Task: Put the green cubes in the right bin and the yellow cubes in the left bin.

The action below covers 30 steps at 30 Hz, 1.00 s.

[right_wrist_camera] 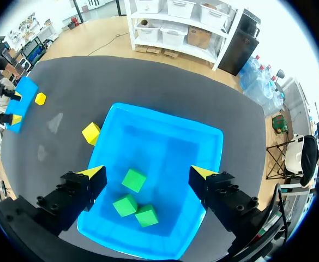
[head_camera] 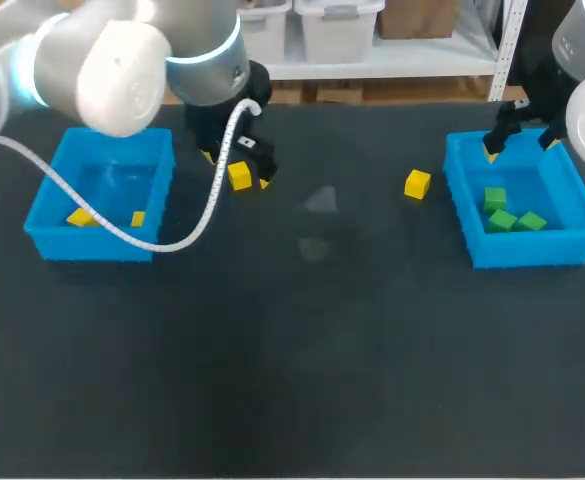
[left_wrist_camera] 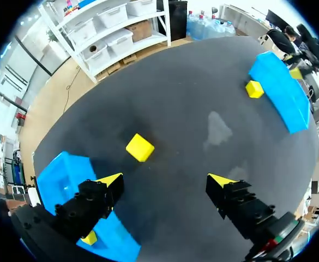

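Three green cubes (right_wrist_camera: 133,179) lie close together on the floor of the right bin (right_wrist_camera: 164,131), which is blue. The right fingers (right_wrist_camera: 91,173) hang over that bin, spread wide, with nothing between them. Just outside the bin's wall, on the dark surface (head_camera: 292,350), sits a lone yellow cube (head_camera: 417,184). It is close to the bin but not touching it. At the other end stands the left bin (head_camera: 122,165), also blue, with two small yellow cubes (head_camera: 80,217) inside, near its front wall. The left fingers (left_wrist_camera: 109,181) are beside this bin, over the surface, and they are spread wide too. A loose yellow cube (left_wrist_camera: 139,147) sits on the surface just ahead of them, in line with the gap, and neither finger touches it. From above, that cube shows between the two yellow tips. The two bins are well apart, at opposite ends of the surface.
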Each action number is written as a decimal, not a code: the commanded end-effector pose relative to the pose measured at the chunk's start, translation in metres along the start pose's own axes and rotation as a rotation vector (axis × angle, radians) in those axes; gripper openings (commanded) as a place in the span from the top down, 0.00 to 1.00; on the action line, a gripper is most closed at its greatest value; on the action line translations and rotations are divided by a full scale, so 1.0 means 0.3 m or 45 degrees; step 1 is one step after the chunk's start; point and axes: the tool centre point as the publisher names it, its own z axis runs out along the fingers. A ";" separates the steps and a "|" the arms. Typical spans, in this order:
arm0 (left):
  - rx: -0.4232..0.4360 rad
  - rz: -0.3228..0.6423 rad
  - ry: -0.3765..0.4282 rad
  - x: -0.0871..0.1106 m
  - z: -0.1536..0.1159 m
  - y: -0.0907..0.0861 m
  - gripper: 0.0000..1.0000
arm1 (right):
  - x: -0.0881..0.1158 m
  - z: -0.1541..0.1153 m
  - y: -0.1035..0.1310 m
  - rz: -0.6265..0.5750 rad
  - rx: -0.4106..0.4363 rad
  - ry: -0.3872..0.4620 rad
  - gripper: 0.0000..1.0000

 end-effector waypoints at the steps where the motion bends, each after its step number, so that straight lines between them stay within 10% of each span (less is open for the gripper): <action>1: -0.045 -0.045 0.151 -0.126 0.061 0.001 0.00 | 0.010 -0.005 0.003 0.002 0.007 -0.009 0.00; 17: 0.008 -0.685 0.200 -0.110 0.160 0.047 0.00 | 0.010 -0.005 0.003 0.002 0.007 -0.009 0.00; 30: 0.018 -0.880 0.226 -0.082 0.185 0.055 0.00 | 0.010 -0.005 0.003 0.002 0.007 -0.009 0.00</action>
